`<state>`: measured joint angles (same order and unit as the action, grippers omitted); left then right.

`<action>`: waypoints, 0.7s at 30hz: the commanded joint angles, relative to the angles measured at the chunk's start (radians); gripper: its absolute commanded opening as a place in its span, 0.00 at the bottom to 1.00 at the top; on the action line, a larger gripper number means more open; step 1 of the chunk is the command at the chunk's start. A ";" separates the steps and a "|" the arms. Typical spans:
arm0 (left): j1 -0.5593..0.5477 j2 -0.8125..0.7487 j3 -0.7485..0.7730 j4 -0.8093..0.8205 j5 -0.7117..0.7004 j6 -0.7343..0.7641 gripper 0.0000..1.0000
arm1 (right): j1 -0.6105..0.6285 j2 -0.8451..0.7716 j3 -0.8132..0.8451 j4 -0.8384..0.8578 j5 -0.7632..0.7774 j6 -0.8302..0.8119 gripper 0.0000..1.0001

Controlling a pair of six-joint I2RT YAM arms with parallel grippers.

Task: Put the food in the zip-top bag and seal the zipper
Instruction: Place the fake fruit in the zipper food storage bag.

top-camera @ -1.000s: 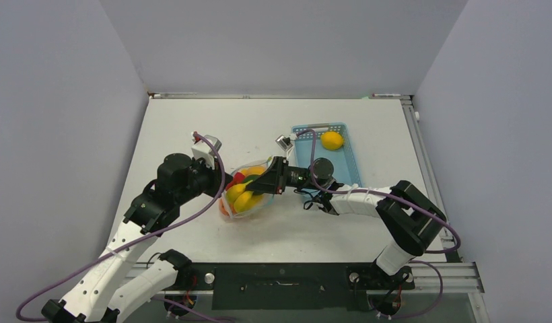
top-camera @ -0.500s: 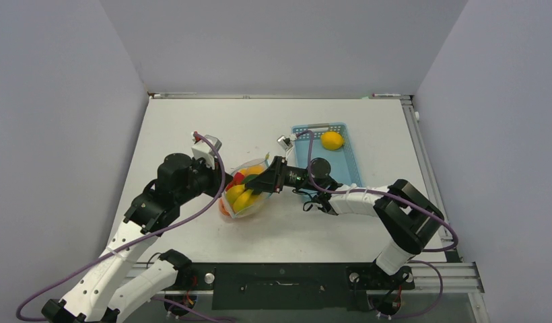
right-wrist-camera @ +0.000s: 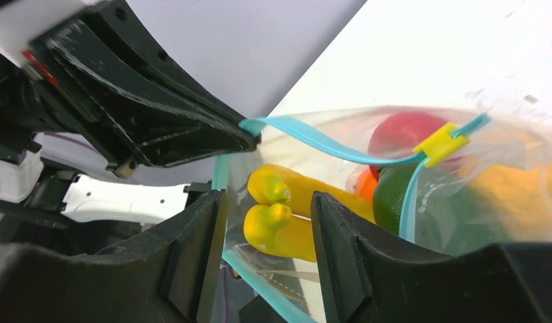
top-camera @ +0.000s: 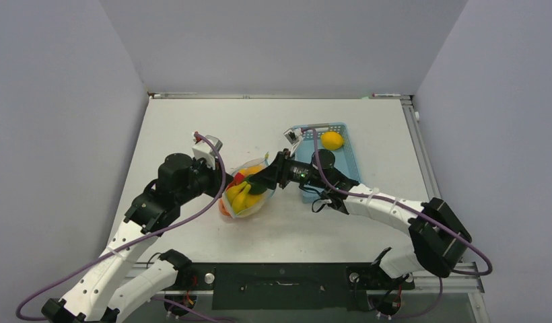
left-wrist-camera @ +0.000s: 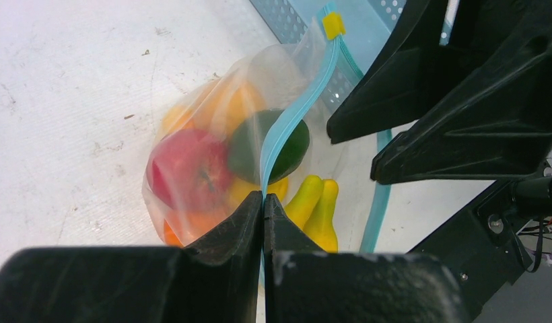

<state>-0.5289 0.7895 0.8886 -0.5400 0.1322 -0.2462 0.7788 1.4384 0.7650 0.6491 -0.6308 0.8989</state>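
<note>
The zip-top bag (top-camera: 245, 202) lies at the table's middle with food inside: a red apple (left-wrist-camera: 189, 168), a dark green fruit (left-wrist-camera: 270, 145), yellow bananas (left-wrist-camera: 314, 208) and orange pieces. My left gripper (top-camera: 223, 183) is shut on the light-blue zipper (left-wrist-camera: 297, 111) at one end of the mouth (left-wrist-camera: 263, 200). My right gripper (top-camera: 260, 183) is open at the bag's mouth; in its own view (right-wrist-camera: 266, 259) the bananas (right-wrist-camera: 287, 215) show between its fingers and the mouth edge runs across the gap. A yellow slider (right-wrist-camera: 440, 145) sits on the strip. One lemon (top-camera: 332, 140) lies outside the bag.
The lemon sits in a light-blue basket (top-camera: 353, 161) just right of the bag and behind my right wrist. The basket's perforated wall (left-wrist-camera: 287, 17) shows close to the bag. Purple-grey walls enclose the table on three sides.
My right arm's elbow has swung out to the right and its wrist has turned, with the gripper still at the bag's mouth. The left arm has held still.
</note>
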 commanded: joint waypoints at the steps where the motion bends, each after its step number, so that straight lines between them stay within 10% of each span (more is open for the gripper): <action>1: -0.003 0.003 0.011 0.048 0.001 0.012 0.00 | 0.021 -0.112 0.107 -0.259 0.141 -0.220 0.49; 12: -0.002 0.014 0.013 0.045 -0.019 0.007 0.00 | 0.214 -0.151 0.343 -0.685 0.374 -0.481 0.47; 21: 0.000 0.002 0.013 0.044 -0.039 0.004 0.00 | 0.335 -0.073 0.423 -0.808 0.518 -0.536 0.19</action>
<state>-0.5285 0.8024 0.8886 -0.5400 0.1104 -0.2470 1.0847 1.3315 1.1416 -0.0875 -0.2123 0.4137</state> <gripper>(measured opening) 0.004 0.257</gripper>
